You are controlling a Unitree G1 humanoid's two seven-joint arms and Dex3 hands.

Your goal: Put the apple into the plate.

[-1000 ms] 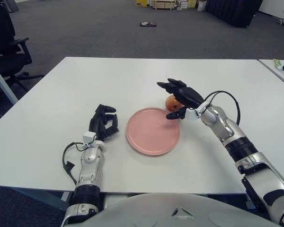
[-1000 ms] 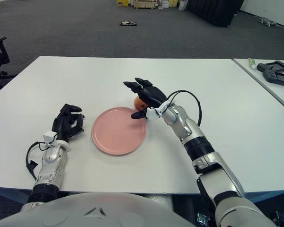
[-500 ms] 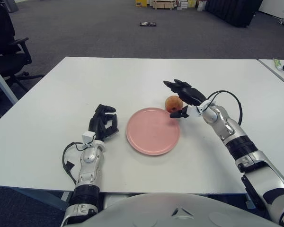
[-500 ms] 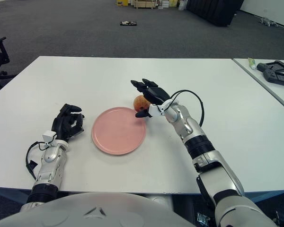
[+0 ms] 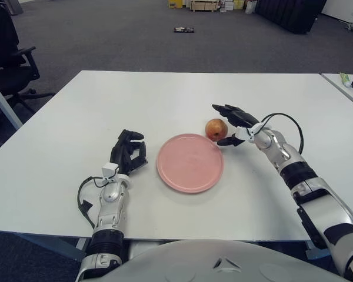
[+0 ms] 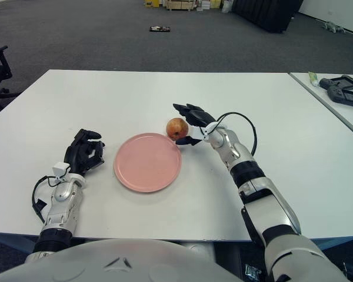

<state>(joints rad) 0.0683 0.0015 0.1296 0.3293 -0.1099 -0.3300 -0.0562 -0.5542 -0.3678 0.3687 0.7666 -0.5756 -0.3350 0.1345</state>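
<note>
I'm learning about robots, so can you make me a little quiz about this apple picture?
1. True or false: the apple lies on the pink plate.
2. Which hand is beside the apple: A) left hand B) right hand?
3. Fill in: the right hand's fingers are ____ and hold nothing.

Key: 1 false, it sits on the table just past the plate's rim. 2 B. 3 open.

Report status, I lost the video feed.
Right hand open beside apple, no grasp. Left hand idle left of plate. Apple on table, nothing between.
</note>
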